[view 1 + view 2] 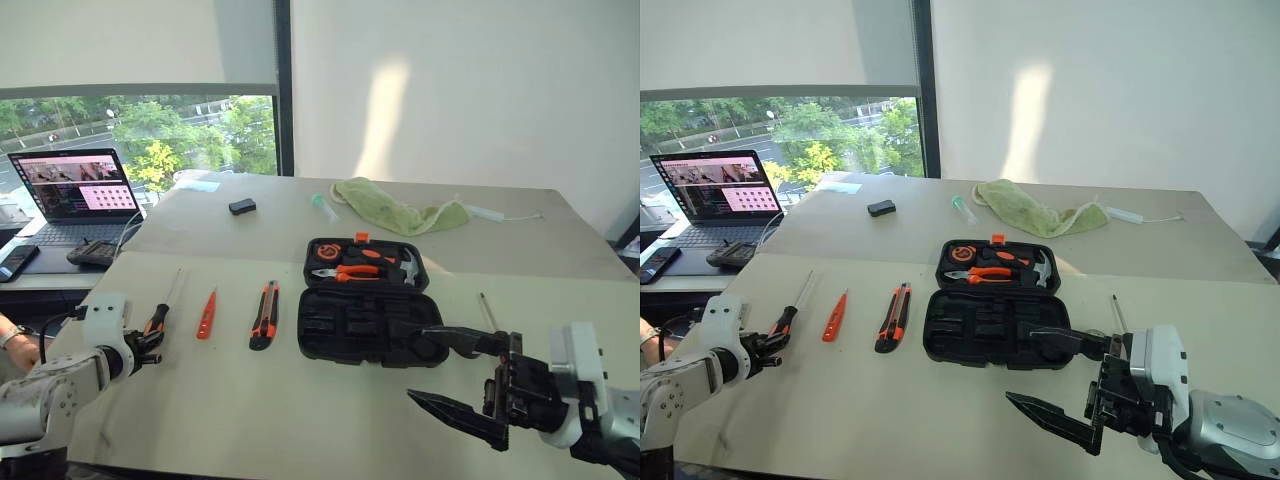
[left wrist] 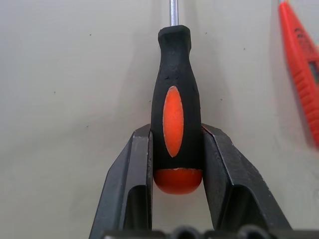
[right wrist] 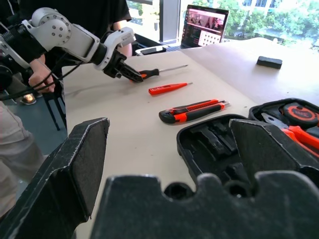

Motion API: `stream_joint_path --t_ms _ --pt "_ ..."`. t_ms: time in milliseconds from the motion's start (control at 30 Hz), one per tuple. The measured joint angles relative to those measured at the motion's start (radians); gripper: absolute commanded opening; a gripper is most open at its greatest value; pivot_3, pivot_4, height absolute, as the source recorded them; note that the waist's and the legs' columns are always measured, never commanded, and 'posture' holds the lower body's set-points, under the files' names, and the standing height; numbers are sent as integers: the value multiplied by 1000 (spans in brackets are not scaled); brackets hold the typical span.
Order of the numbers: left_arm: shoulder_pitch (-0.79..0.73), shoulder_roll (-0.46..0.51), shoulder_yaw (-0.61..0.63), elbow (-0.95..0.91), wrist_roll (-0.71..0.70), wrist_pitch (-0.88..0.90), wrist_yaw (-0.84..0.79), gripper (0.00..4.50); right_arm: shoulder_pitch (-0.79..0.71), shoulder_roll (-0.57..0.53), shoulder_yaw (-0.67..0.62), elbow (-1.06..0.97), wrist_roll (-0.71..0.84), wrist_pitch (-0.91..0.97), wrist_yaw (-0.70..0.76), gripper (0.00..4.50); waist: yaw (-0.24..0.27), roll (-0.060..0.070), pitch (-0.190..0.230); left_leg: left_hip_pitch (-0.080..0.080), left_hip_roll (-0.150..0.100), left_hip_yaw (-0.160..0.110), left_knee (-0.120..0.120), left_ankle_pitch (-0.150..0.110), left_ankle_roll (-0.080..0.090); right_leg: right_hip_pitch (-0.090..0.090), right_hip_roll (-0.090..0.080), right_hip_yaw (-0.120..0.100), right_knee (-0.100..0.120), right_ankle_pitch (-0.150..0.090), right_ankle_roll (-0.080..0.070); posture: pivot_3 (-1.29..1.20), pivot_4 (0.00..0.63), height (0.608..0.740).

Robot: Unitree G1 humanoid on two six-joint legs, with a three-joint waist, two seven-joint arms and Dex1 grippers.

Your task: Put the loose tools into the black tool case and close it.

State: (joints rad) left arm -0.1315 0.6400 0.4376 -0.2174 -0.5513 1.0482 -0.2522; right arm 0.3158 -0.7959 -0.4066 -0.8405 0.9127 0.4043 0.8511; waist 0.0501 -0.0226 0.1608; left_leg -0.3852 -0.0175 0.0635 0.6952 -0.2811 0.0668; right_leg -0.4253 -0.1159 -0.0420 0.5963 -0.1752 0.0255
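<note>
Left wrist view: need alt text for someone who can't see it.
The left gripper has its two black fingers closed against the sides of an orange-and-black screwdriver handle lying on a pale table, the metal shaft pointing away from the gripper. A slim orange tester screwdriver lies beside it, apart.
</note>
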Motion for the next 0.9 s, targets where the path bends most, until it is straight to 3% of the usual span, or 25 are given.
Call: stream_joint_path --t_ms 133,267,367,533,700,900 --pt "-33 -68 19 1 -2 -163 -22 872 -4 3 4 5 -7 0 1 4500 -3 -3 1 -3 0 0 0 1 -2 -3 -2 1 -1 3 3 0 150 740" --pt "-135 4 5 -22 -112 -171 -214 872 -18 9 8 9 -19 -3 0 4500 -4 -5 1 -5 0 -1 1 3 -4 -4 2 -4 0 3 3 0 150 740" --pt "-190 136 -215 -114 -121 -246 -514 872 -21 24 10 23 -35 -4 -6 4500 -5 -4 0 -4 -2 2 1 5 -1 -3 2 -3 -2 0 -3 0 150 740" --pt "-382 167 -534 30 36 -388 -772 872 -5 36 14 28 -60 0 -39 4500 -8 -4 0 -4 -2 4 2 4 11 -2 5 -1 -2 -1 -2 0 150 740" --pt "-750 -16 -822 429 287 -569 -923 872 132 60 -29 -9 -84 20 -99 4500 10 -4 1 -8 -2 3 9 2 18 -1 6 -3 -2 0 1 0 150 740" --pt "-951 -202 -924 855 454 -789 -1011 872 247 100 -114 -43 -87 19 -132 4500 -14 -4 1 -14 -3 3 18 -4 25 -4 6 -2 -1 0 10 0 150 740"
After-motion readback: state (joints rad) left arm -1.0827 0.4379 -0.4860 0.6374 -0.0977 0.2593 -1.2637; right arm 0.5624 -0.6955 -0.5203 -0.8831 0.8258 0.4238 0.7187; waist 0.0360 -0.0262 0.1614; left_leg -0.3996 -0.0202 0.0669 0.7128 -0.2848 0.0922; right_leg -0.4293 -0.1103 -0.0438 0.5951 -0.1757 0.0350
